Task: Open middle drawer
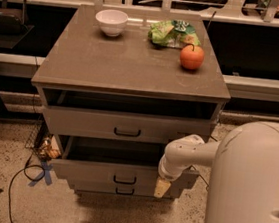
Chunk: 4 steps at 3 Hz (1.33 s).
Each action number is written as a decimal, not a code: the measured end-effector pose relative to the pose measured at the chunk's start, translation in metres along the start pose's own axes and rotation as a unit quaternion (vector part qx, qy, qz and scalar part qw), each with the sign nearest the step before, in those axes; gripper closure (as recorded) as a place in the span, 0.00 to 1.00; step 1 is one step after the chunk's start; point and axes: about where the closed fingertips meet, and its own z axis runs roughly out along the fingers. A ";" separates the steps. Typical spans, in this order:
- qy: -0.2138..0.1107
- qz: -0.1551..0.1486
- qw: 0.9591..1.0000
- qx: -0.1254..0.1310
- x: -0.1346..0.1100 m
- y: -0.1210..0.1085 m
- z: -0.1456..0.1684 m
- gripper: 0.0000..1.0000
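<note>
The middle drawer (97,171) is the second of three grey-beige fronts on the cabinet. It stands pulled out toward me, with its dark inside showing above its front panel and a small dark bar handle (124,180) at the centre. My gripper (162,188) hangs from the white arm (184,156) at the right end of that drawer's front, right of the handle. The top drawer (127,127) is also slightly out. The lowest drawer (120,190) shows as a thin strip below.
On the cabinet top (109,65) stand a white bowl (112,21), a green snack bag (173,33) and an orange fruit (192,56). My white body (251,191) fills the lower right. A cable (26,181) and blue tape (44,173) lie on the floor at left.
</note>
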 end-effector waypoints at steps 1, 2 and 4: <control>0.002 0.005 1.000 -0.002 0.007 0.004 0.000 0.41; 0.010 0.022 1.000 0.003 0.022 0.011 -0.005 0.66; 0.014 0.030 0.999 0.005 0.029 0.014 -0.011 1.00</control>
